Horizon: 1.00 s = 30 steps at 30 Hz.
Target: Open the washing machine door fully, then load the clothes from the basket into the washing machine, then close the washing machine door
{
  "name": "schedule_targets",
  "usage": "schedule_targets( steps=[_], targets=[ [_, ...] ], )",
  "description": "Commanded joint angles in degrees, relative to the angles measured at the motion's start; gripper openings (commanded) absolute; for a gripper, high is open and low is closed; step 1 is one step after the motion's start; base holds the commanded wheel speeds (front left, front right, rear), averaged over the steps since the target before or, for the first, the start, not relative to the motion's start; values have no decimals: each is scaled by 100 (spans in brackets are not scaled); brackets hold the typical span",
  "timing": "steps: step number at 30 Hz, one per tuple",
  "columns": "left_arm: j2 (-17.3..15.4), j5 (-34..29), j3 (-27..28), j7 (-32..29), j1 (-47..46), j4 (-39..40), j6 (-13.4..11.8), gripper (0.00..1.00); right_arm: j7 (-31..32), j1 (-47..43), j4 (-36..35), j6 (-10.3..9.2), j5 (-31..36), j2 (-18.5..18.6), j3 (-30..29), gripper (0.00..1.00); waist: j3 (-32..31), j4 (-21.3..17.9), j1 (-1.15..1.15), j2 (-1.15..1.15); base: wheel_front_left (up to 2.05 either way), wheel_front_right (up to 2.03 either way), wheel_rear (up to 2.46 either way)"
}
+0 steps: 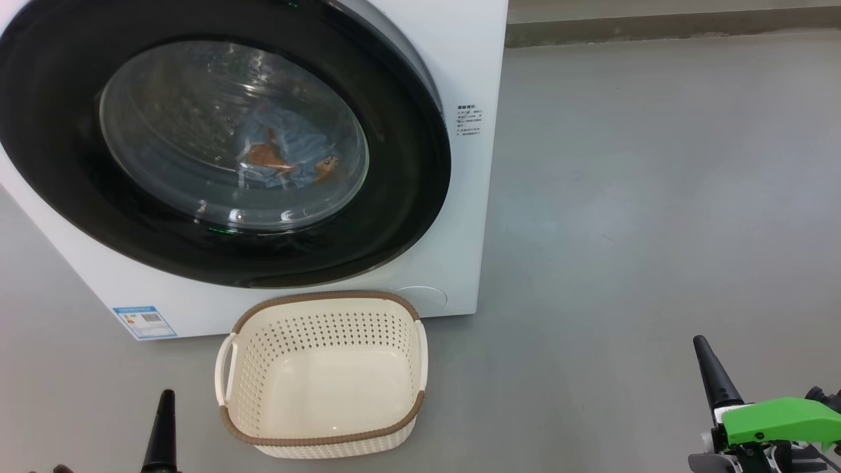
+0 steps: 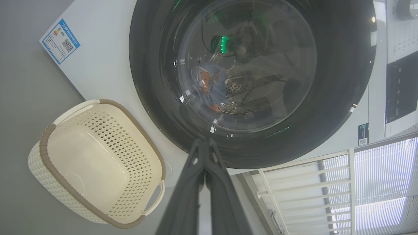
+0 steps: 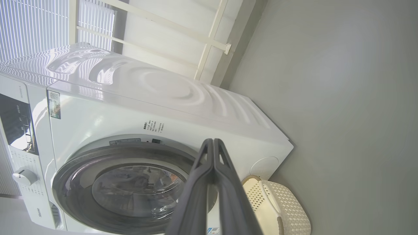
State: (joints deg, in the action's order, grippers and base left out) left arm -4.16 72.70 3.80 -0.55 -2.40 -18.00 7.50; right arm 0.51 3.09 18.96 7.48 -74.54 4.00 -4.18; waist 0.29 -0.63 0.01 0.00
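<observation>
The washing machine (image 1: 473, 197) stands ahead with its round black-ringed door (image 1: 407, 164) slightly ajar. Behind the glass lie the light blue clothes (image 1: 289, 154) with orange-brown prints, also seen as clothes (image 2: 209, 85) in the left wrist view. The cream basket (image 1: 322, 374) sits on the floor right before the machine, nothing in it. My left gripper (image 1: 164, 407) is low at the left of the basket, shut, holding nothing. My right gripper (image 1: 706, 358) is low at the far right, away from the basket, shut and holding nothing.
Grey floor (image 1: 624, 197) stretches to the right of the machine up to a wall base. A blue label sticker (image 1: 144, 322) sits low on the machine front. The control panel and knob (image 3: 23, 176) are at the machine's top. A white railing and blinds (image 2: 359, 182) stand beyond.
</observation>
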Motion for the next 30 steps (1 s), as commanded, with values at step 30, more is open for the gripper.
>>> schedule_targets(
  steps=[30],
  targets=[
    [107, 1716, 268, -533, -404, 330, -1, 0, 536, 338, -427, 1, -1558, -92, -211, 0, -23, 56, 0, 0, 0, 0, 0]
  ],
)
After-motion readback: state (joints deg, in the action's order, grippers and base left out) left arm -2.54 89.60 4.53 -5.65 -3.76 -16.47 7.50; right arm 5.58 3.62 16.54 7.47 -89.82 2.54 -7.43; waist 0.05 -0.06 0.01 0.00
